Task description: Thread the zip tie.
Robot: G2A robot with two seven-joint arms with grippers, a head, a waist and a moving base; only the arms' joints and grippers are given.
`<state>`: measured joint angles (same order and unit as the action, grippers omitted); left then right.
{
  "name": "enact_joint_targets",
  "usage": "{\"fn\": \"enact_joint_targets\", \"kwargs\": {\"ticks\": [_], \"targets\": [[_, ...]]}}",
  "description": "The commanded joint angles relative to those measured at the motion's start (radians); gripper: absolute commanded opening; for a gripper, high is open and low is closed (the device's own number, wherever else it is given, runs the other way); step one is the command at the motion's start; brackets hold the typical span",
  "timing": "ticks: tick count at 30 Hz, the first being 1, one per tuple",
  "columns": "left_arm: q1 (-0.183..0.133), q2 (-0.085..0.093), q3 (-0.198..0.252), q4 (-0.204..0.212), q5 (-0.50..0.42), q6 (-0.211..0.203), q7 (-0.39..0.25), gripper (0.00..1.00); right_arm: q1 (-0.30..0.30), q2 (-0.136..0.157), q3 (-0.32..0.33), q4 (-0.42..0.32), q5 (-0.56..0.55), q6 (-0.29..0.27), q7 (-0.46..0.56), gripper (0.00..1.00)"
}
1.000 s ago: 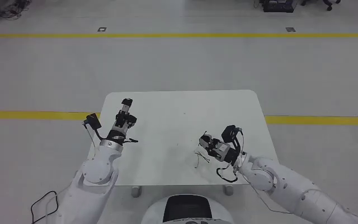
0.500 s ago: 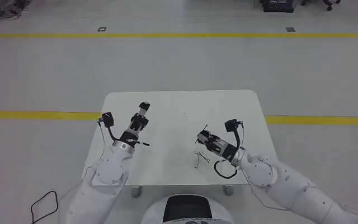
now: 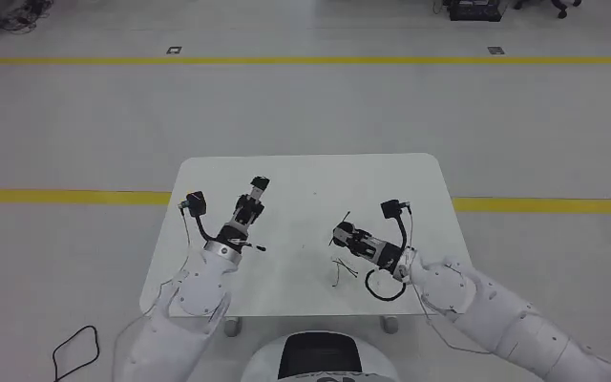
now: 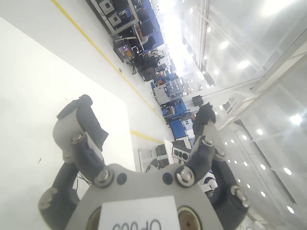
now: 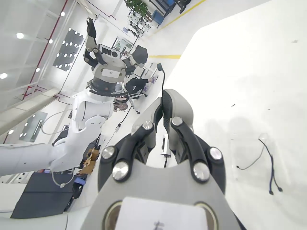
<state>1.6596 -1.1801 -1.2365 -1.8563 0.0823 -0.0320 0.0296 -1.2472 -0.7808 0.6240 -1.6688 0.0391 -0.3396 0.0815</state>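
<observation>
**Right gripper holding the zip tie, left gripper open**

You are working at a white table with rounded corners, standing on a pale hall floor crossed by yellow lines.

Your right gripper is hovering over the right half of the table, about midway from front to back. Its jaws are pressing together on a thin black zip tie. The strip is sticking out past the fingertips and ending in a small square head. In the top view the tie is showing as a fine dark line pointing away from you, toward the far side of the table.

Your left gripper is hanging above the left half of the table, angled up and away from you. Its jaws are standing wide apart and holding nothing. The right wrist view is also catching it, spread and raised, well apart from the right gripper, with bare tabletop between the two.

A few loose zip ties are lying flat on the table just beside the right gripper, on the side nearer you. No gripper is touching them.
</observation>
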Motion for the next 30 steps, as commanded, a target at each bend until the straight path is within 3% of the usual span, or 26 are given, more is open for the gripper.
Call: {"fn": "enact_joint_targets", "kwargs": {"ticks": [1,7,9,19,22,28,30], "targets": [[0.000,0.001,0.009,0.012,0.077,-0.015,0.013,1.00,-0.005,-0.005,0.011,0.013,0.031,0.001,-0.002,0.00],[-0.002,0.004,0.055,0.049,0.344,-0.025,0.052,1.00,-0.015,-0.026,0.039,0.032,0.151,0.000,0.040,0.00],[-0.011,0.004,0.068,0.056,0.391,-0.035,0.057,1.00,-0.014,-0.032,0.045,0.036,0.175,0.000,0.075,0.00],[-0.013,0.004,0.068,0.056,0.400,-0.035,0.057,1.00,-0.020,-0.037,0.052,0.041,0.184,0.007,0.070,0.00],[-0.017,0.011,0.080,0.048,0.604,-0.030,0.076,1.00,-0.025,-0.046,0.059,0.055,0.236,0.000,0.107,0.00],[-0.027,0.016,0.127,0.062,0.970,0.038,0.140,1.00,-0.020,-0.063,0.083,0.089,0.316,0.001,0.173,0.00],[-0.026,0.015,0.133,0.072,0.988,0.054,0.159,1.00,-0.019,-0.067,0.089,0.094,0.318,0.002,0.170,0.00]]}}
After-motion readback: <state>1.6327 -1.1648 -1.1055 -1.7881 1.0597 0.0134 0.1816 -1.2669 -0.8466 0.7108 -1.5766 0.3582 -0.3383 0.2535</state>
